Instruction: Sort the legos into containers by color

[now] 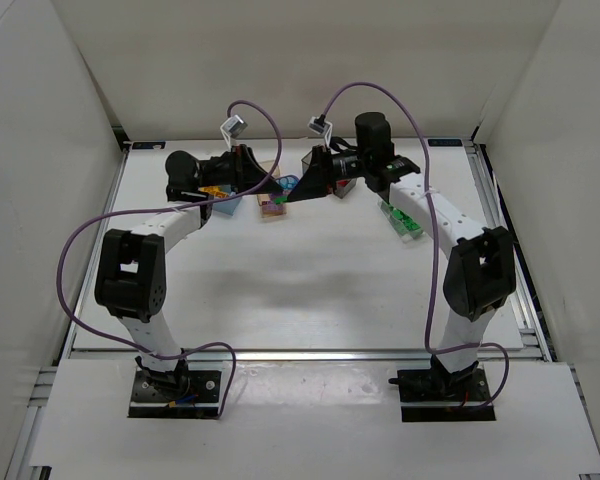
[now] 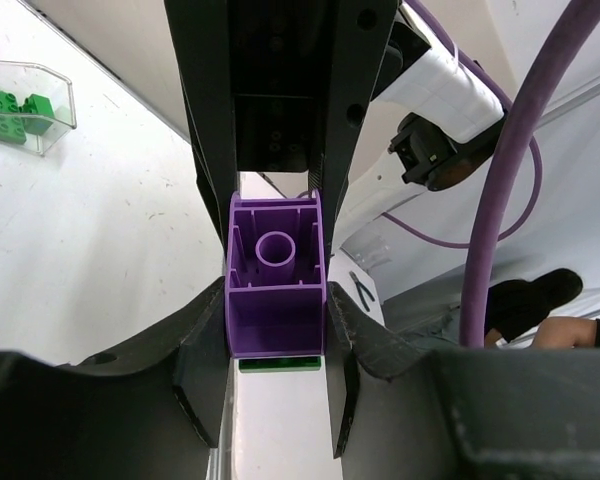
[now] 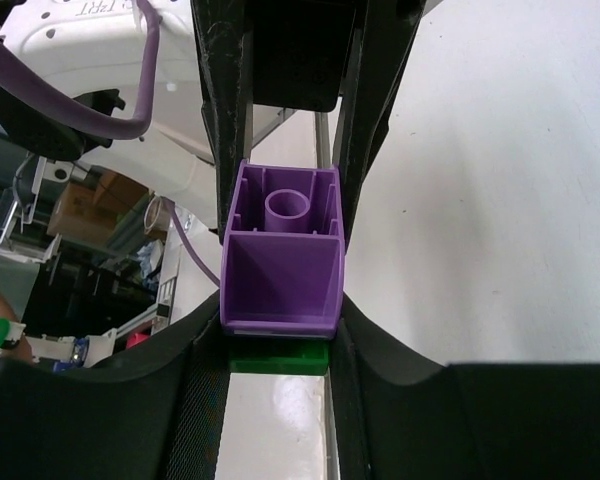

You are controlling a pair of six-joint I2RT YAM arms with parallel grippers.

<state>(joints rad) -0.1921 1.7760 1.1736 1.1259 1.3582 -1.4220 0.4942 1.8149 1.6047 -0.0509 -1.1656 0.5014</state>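
Currently holding purple lego [image 2: 277, 290] clamped between fingers of left pincer [image 2: 277, 345] and right pincer [image 3: 280, 335] together, green lego [image 3: 280, 357] joined on behind it. Judging it light, rigid, slick: gripping flat side walls squarely.

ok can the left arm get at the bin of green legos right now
Probably not. The left gripper is shut on a purple brick that the right gripper seems to grip too, and the bin sits on the right, partly under the right arm.
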